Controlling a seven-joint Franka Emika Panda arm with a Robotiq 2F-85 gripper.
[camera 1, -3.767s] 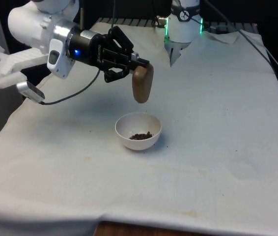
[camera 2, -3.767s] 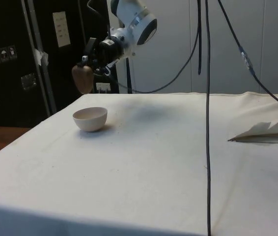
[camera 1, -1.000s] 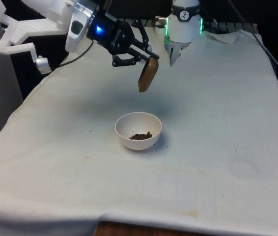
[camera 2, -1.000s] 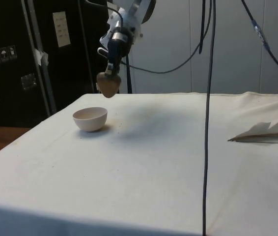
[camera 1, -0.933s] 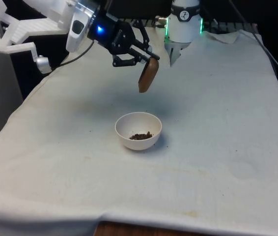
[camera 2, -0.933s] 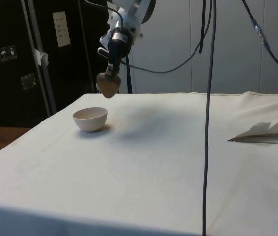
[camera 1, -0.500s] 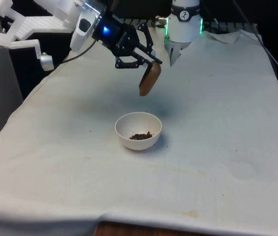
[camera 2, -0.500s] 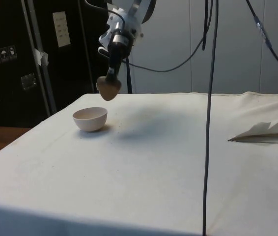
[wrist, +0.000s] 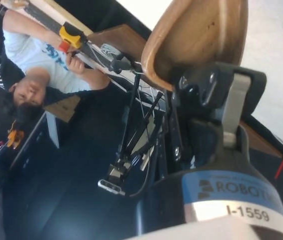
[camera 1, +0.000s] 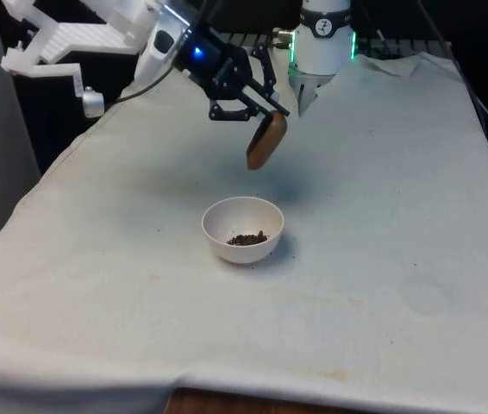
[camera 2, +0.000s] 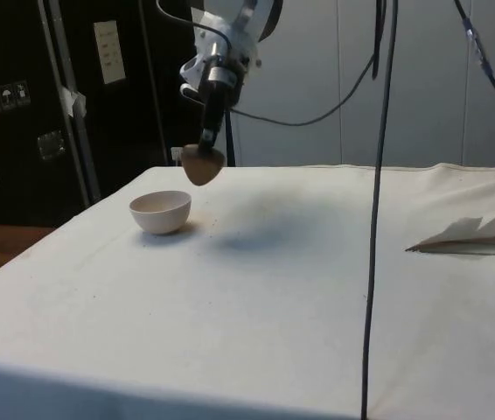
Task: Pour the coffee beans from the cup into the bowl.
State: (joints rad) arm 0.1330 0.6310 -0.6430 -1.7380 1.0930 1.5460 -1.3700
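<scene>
Coffee beans (camera 1: 247,238) lie in the white bowl (camera 1: 265,219) on the table (camera 1: 382,216) | black gripper (camera 1: 261,113) is clamped on the brown wooden cup (camera 1: 266,141), tipped, above and behind the bowl | risk: any leftover beans may drop onto the cloth, since the cup hangs past the rim

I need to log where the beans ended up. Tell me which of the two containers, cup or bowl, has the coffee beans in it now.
The white bowl on the cloth: dark beans lie in its bottom. The brown cup hangs tilted in the gripper above and behind the bowl; its visible inner wall looks bare.
</scene>
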